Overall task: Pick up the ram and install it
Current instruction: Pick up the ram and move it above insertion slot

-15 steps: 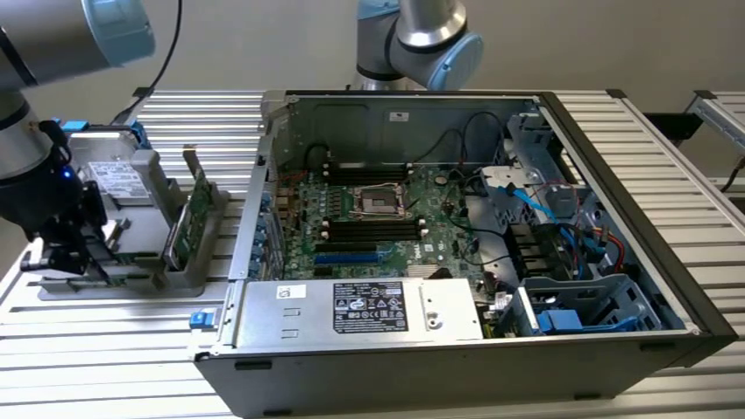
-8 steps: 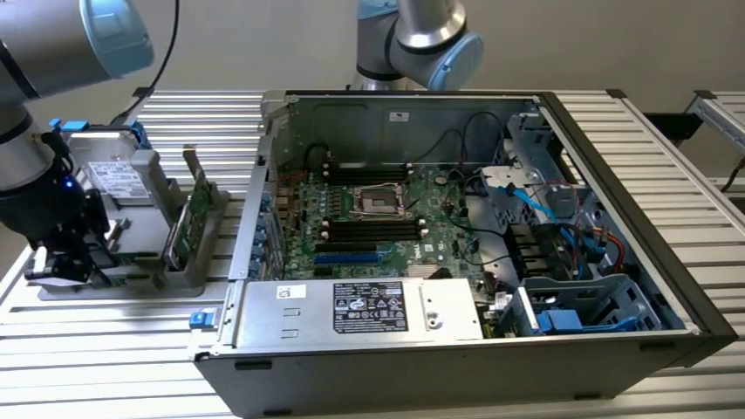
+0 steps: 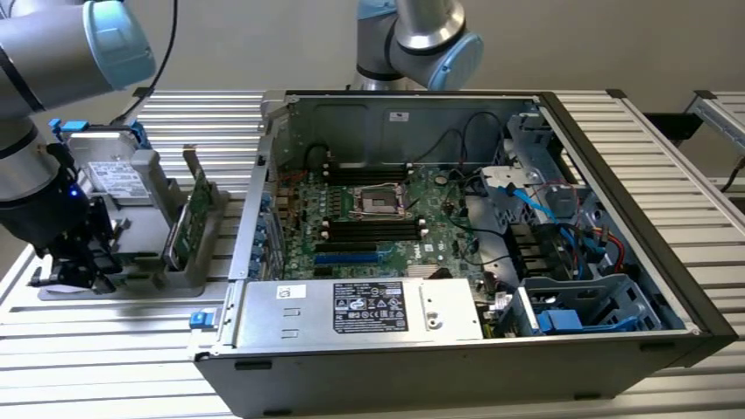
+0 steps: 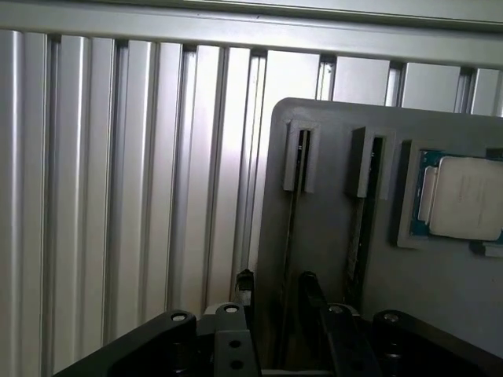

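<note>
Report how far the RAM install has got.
Done: the gripper is down at the grey holder, jaws open either side of the ram. In hand: nothing; the ram stands edge-on in its holder slot, ungripped. Left: gripping, lifting and seating it on the motherboard in the open case.

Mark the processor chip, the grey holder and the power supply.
processor chip [image 4: 468, 196], wrist view, silver lid centre.
grey holder [image 4: 335, 149], wrist view, bare face between slots.
power supply [image 3: 372, 307], exterior view, label.
</note>
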Motion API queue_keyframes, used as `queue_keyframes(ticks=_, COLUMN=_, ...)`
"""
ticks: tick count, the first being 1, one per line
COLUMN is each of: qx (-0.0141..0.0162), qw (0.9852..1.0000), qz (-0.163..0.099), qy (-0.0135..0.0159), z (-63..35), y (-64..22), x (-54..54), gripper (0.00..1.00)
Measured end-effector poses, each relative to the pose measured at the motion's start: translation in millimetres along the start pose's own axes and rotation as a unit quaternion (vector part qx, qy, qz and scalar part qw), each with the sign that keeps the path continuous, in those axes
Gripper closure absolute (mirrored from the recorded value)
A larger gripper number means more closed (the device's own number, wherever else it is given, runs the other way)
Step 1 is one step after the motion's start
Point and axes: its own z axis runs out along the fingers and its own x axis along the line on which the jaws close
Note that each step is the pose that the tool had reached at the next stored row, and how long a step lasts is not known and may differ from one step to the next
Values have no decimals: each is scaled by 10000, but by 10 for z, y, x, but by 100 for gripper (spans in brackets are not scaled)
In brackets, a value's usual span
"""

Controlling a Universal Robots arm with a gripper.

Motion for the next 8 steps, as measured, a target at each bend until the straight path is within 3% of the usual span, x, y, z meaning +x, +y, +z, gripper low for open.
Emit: queue_keyframes(ticks=8, qx=0, qw=10000, qz=33, qy=-10, z=35, y=1, x=-2, gripper=64)
